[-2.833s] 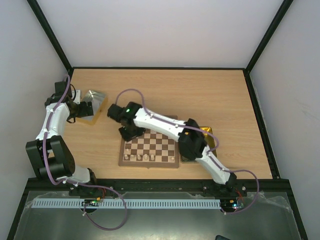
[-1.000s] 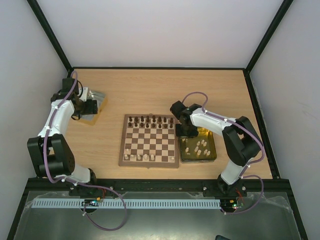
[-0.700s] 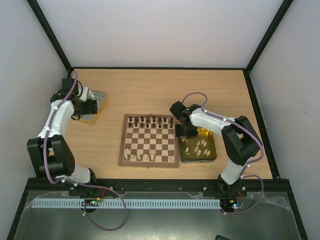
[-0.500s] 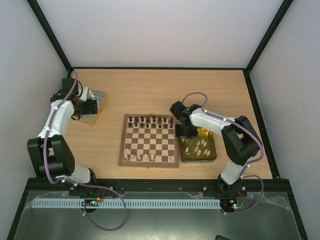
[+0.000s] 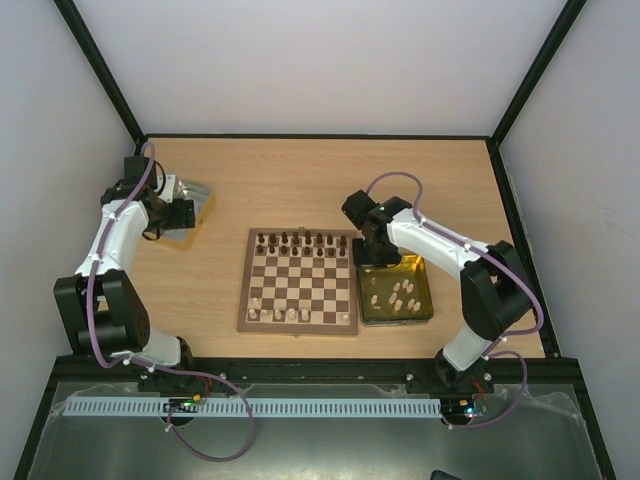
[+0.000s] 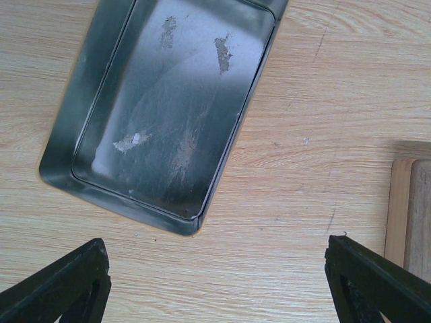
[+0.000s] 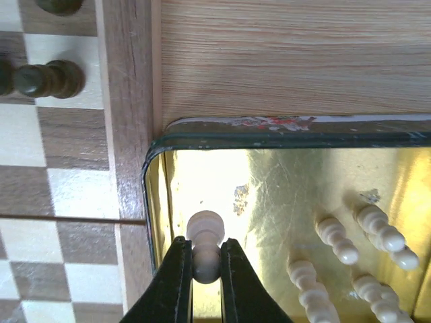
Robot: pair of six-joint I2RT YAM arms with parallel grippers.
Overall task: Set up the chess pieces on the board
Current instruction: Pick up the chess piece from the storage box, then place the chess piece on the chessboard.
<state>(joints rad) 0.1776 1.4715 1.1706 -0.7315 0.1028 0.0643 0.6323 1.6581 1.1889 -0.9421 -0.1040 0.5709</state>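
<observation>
wooden table (image 5: 300,180) under board (image 5: 299,282), gold tray (image 5: 397,292), silver tray (image 5: 188,210)

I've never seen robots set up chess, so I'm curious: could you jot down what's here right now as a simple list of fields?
Board: dark pieces along far row; few cream pieces on near row
Gold tray: loose cream pieces
Right jaws: shut on one cream piece at tray corner nearest board
Left jaws: open, above table beside silver tray
Silver tray: no pieces visible
</observation>
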